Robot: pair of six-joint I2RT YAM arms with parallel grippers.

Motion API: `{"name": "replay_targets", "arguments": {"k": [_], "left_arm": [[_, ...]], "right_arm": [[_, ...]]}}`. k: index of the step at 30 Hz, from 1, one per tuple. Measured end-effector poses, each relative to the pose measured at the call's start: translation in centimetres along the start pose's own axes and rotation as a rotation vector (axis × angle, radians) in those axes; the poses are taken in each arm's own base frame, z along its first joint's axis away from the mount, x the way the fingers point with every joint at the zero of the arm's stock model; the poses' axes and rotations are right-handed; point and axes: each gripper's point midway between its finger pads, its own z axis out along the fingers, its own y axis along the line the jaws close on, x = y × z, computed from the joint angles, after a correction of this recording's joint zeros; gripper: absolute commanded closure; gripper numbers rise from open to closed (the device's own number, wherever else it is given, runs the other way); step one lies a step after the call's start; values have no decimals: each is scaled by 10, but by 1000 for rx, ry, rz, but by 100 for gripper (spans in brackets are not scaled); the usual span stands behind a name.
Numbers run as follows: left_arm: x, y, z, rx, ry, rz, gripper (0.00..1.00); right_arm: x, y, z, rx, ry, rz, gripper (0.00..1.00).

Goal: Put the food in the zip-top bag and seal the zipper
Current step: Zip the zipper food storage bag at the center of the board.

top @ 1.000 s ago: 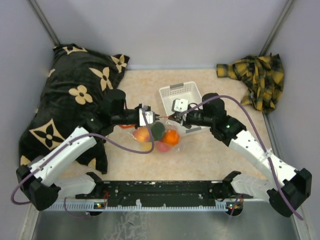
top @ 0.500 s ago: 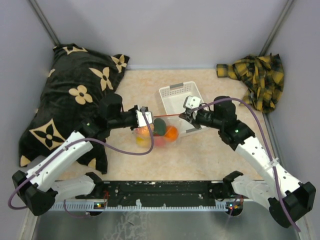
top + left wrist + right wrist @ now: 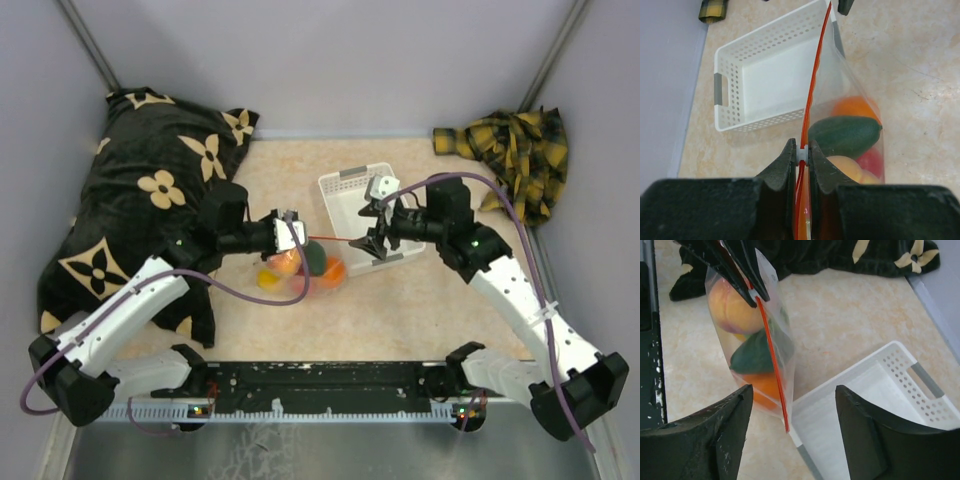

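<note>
The zip-top bag [image 3: 305, 268] hangs clear and crinkly from my left gripper [image 3: 297, 238], which is shut on the white slider partway along the red-orange zipper [image 3: 815, 75]. Inside lie the food: an orange [image 3: 855, 107], a dark green avocado [image 3: 845, 135], a peach [image 3: 845, 169] and a red apple [image 3: 871, 161]. In the left wrist view the left gripper [image 3: 802, 151] pinches the slider. My right gripper [image 3: 369, 236] stands open at the zipper's far end [image 3: 787, 427], touching nothing. In the right wrist view the right gripper [image 3: 794, 392] is spread wide either side of the bag's corner.
A white plastic basket [image 3: 345, 190] stands right behind the bag, under the right gripper. A black flowered pillow [image 3: 140, 190] fills the left side. A yellow plaid cloth [image 3: 510, 150] lies at the back right corner. Grey walls enclose the table.
My right gripper slid to the right along the zipper, then opened and let go of it. The bag now hangs from the left gripper alone.
</note>
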Motion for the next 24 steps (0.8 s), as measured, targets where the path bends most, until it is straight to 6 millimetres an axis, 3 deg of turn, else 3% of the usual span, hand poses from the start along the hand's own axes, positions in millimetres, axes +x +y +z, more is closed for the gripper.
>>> {"name": "replay_targets", "arguments": {"k": [6,10,15,18,22,23,24], "left_arm": [[-14,-5,3,51,-58,-13,100],[-19,-7,4,71,-82,-20,100],[-21,-10,4,84,-93,-27,100],[-23,-11,5,90,-99,-28,100],[-23,-11,5,92,-101,-28,100],[-23,-11,5,91,-100,-28,100],[-23,-11,5,90,-99,-28,100]], "right_arm": [[-23,18,12,-95,-31,-44,29],[-20,33,26,-160,-23,-50,32],[-9,29,47,-184,17,-29,41],[-4,29,58,-199,32,-22,52],[1,32,65,-222,49,-17,94],[1,32,65,-227,51,-13,100],[0,31,66,-229,51,-22,100]]}}
